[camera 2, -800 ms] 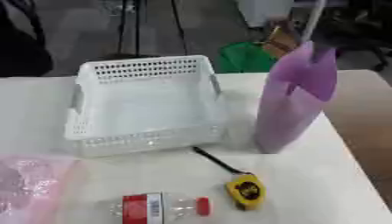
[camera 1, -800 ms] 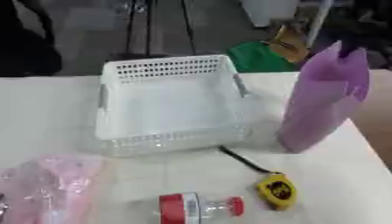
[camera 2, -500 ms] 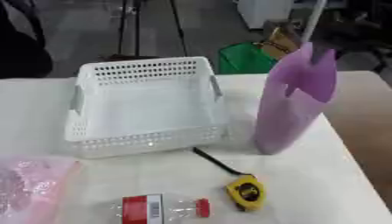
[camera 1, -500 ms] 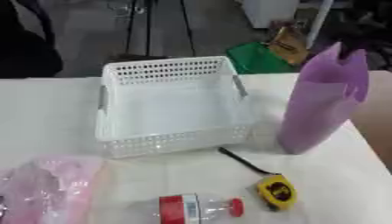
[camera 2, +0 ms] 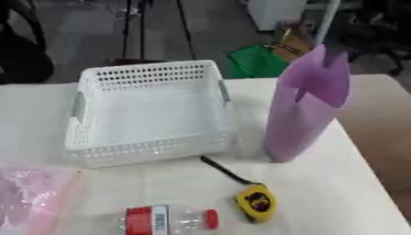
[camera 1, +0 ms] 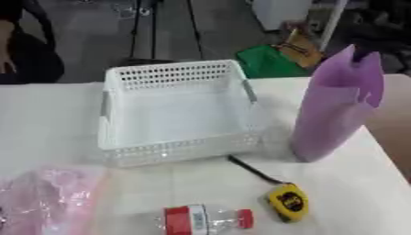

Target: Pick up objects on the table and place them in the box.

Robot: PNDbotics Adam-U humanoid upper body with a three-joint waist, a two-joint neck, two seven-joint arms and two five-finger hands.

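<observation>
Before me on the white worktop (camera 1: 64, 110) sits the white perforated plastic basket (camera 1: 176, 110). To its right stands the tall purple plastic container (camera 1: 333, 108). Nearer me lie the yellow tape measure (camera 1: 289, 202) and, left of it, the clear plastic bottle (camera 1: 205, 219). The pink plastic bag (camera 1: 44, 202) lies at my near left.

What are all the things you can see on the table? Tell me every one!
Basket: one, white, perforated, empty, far middle of the table.
Plastic container: one, purple, upright, right of the basket.
Tape measure: one, yellow, black strap trailing toward the basket, near right.
Bottle: one, clear with red cap and red label, lying on its side, near edge.
Plastic bag: one, pink, crumpled, near left corner.
Table: one, white.
Robot's hands: neither shows in either view.
</observation>
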